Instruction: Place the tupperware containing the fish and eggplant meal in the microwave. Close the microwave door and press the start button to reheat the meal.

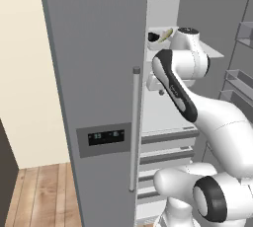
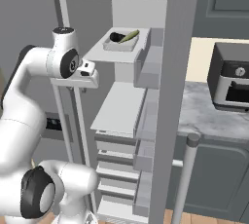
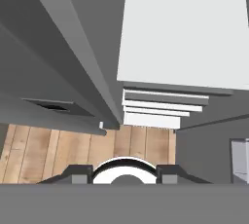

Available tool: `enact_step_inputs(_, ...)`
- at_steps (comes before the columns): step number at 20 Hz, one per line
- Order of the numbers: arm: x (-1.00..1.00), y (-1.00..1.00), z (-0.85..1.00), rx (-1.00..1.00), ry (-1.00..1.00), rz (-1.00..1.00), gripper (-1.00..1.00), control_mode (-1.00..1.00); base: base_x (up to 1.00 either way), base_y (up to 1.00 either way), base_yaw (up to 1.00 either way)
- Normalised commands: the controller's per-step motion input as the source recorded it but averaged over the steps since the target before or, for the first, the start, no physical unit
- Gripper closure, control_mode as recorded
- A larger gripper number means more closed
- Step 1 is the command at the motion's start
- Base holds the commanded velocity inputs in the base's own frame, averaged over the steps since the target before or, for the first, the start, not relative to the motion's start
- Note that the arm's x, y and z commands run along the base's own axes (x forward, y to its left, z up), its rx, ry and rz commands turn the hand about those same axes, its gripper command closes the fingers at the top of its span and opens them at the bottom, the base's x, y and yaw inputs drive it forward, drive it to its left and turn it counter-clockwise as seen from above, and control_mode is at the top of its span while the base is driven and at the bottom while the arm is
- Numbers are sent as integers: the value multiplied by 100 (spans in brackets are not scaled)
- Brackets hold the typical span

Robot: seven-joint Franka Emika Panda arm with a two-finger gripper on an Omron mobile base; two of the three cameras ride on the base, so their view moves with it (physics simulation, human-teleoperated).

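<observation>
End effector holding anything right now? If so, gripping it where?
Nothing held. The end effector hangs in the open fridge, below the shelf where the tupperware sits, apart from it. Hand view: floor and shelves, nothing between the fingertips.

Kitchen: open fridge (image 1: 99, 97), marble counter (image 2: 204, 116)

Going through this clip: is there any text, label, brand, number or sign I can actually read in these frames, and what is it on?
None can be read.
Fridge door panel: pale marks on its dark display, too blurred to read.
Arm link: small grey lettering on the dark strip, too small to read.
Black countertop appliance: a round dial on its front, no legible marking.
</observation>
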Motion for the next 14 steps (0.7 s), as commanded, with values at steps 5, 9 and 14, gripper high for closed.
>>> enact_step_inputs(5,-20,-1,0,0,-24,0,-100,-100,0,0,0)
enact_step_inputs(9,-26,0,19,0,-37,0,-100,-100,0,0,0)
enact_step_inputs(14,-13,-8,47,3,-32,-2,-100,-100,0,0,0)
